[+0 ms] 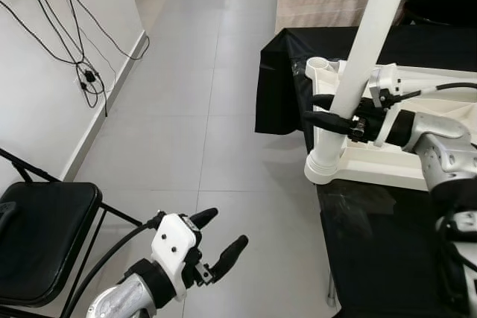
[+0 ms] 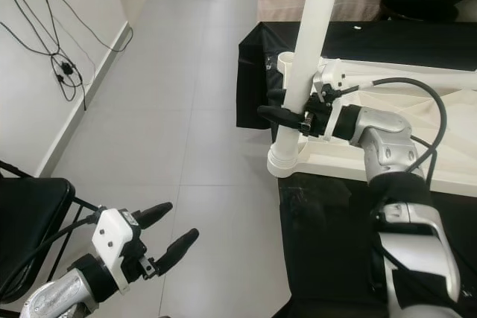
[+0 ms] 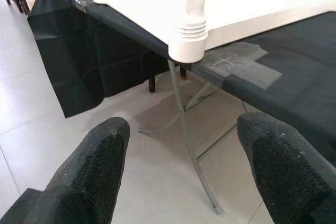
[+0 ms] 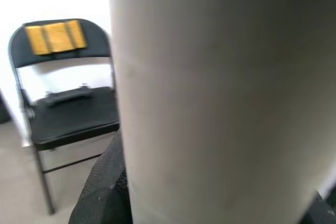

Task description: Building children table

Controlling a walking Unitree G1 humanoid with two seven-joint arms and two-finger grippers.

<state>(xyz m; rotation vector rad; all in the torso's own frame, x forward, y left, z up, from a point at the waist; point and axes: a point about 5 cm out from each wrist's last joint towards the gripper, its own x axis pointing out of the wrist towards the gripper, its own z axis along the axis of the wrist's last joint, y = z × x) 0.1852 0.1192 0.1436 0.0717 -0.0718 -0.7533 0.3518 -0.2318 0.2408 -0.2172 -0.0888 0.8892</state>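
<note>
I see the right gripper (image 1: 328,112) clamped around the white table leg (image 1: 363,50), seated in the tabletop (image 1: 387,169) corner. Left gripper (image 1: 216,240) hangs wide open over the floor.

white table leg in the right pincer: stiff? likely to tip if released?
White leg looks like rigid plastic tube, probably light. It leans in its corner socket of the upturned tabletop, so it may topple if unseated. Smooth surface could slip in the right pincer.

Black folding chair (image 1: 41,240), wall cables (image 1: 82,72)
</note>
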